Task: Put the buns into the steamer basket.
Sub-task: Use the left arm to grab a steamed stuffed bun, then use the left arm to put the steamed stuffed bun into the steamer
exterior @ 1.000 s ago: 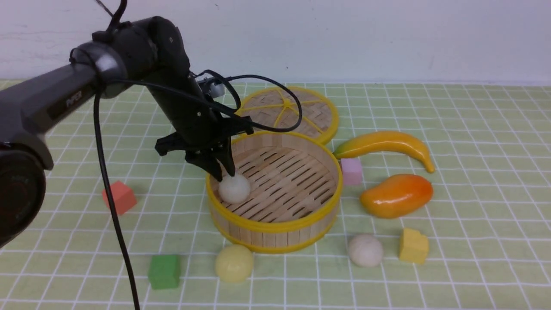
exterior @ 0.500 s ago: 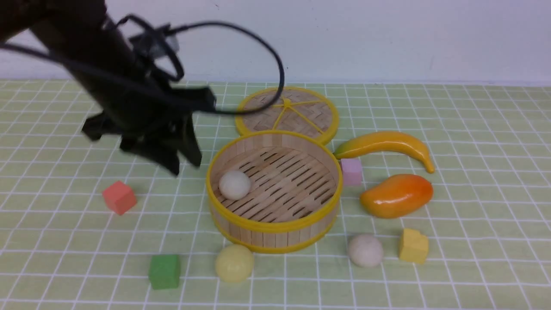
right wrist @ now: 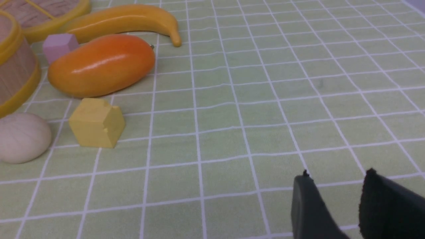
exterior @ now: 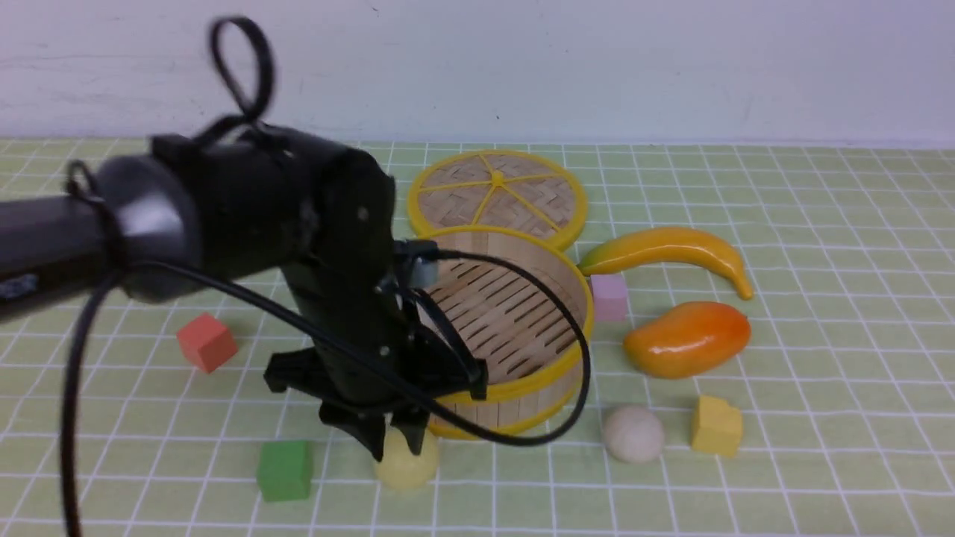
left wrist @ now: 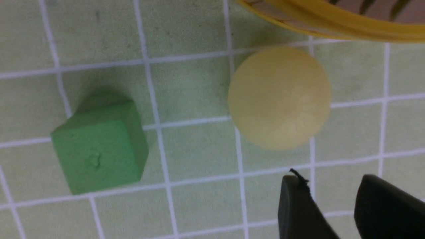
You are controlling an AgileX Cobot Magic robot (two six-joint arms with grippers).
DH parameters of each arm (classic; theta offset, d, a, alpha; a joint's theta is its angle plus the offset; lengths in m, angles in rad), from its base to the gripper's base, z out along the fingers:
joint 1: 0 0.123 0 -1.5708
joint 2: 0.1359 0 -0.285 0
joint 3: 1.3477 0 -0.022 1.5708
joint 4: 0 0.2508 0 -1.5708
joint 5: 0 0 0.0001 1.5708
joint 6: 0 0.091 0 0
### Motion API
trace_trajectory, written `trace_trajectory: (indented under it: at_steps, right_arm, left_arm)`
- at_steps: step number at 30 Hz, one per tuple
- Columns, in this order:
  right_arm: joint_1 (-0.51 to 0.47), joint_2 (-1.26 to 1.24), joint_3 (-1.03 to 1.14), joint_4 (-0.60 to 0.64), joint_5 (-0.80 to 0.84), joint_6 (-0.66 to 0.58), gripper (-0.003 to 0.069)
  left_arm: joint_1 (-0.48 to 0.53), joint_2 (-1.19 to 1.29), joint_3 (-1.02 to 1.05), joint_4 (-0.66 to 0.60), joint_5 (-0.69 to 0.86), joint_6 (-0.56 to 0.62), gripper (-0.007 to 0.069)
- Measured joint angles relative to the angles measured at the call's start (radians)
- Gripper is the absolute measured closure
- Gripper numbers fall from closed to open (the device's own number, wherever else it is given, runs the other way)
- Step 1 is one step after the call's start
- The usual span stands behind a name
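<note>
The left gripper (exterior: pixel 397 450) hangs open and empty just above the pale yellow ball-shaped bun (exterior: pixel 406 470), in front of the round bamboo steamer basket (exterior: pixel 522 389). The left arm (exterior: pixel 224 216) hides part of the basket's floor, so its contents cannot be told. The off-white round bun (exterior: pixel 633 433) lies front-right of the basket, and the right gripper (right wrist: pixel 337 174) is open and empty.

A pale yellow bun (exterior: pixel 409 471) and a beige bun (exterior: pixel 633 433) lie outside, just before the steamer basket (exterior: pixel 537 379).
</note>
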Motion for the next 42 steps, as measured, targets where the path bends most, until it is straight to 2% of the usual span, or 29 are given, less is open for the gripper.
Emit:
trace_trajectory:
  at_steps: [9,22,25,31,35,42]
  right_arm:
    - [0.000,0.000,0.000,0.000,0.000,0.000,0.0419]
    - [0.000,0.000,0.000,0.000,0.000,0.003,0.0419]
    - [0.000,0.000,0.000,0.000,0.000,0.003,0.0419]
    - [0.000,0.000,0.000,0.000,0.000,0.003,0.0419]
    - [0.000,0.000,0.000,0.000,0.000,0.003,0.0419]
    - [0.000,0.000,0.000,0.000,0.000,0.003,0.0419]
  left_arm:
    - [0.000,0.049,0.000,0.038,-0.127,0.008,0.0376]
    - [0.000,0.119,0.000,0.067,-0.150,0.010,0.0384]
    - [0.000,0.126,0.000,0.067,-0.155,0.013,0.0409]
    - [0.000,0.126,0.000,0.062,-0.139,0.031,0.0519]
    - [0.000,0.126,-0.012,0.060,-0.087,0.050,0.0620]
    - [0.000,0.071,-0.088,0.056,0.031,0.068,0.0637]
